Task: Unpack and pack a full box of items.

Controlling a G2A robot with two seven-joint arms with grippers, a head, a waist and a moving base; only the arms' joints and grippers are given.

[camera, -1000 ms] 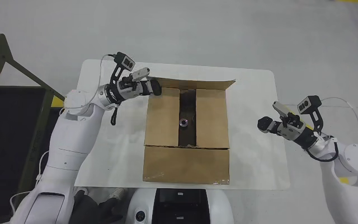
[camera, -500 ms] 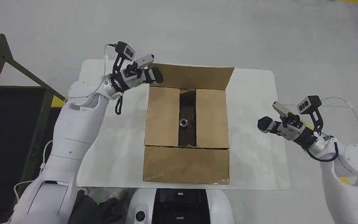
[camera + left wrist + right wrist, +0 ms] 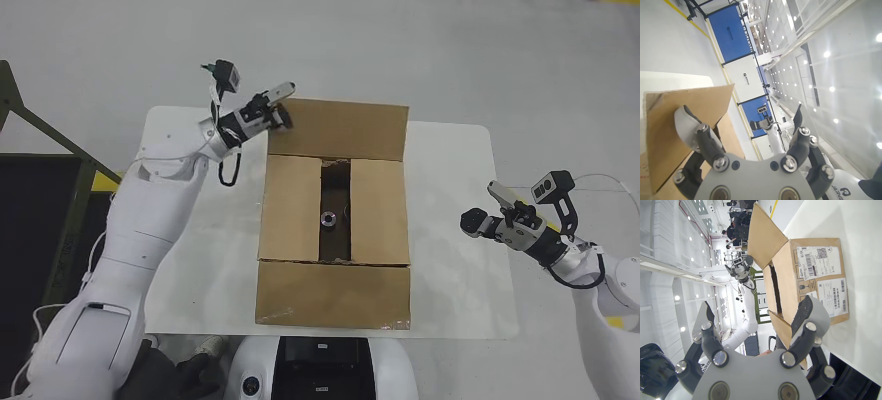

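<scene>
Left hand at raised box flap

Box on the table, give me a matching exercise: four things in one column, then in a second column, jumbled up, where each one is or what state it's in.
Column one:
1. far flap
2. near flap
3. left hand
4. right hand

Column two:
A. open, out to one side of the box, touching nothing
B. folded outward on the robot's side
C. open, resting against a flap's corner
D. folded outward on the side away from the robot

Pairs: 1-D, 2-B, 3-C, 4-A.
</scene>
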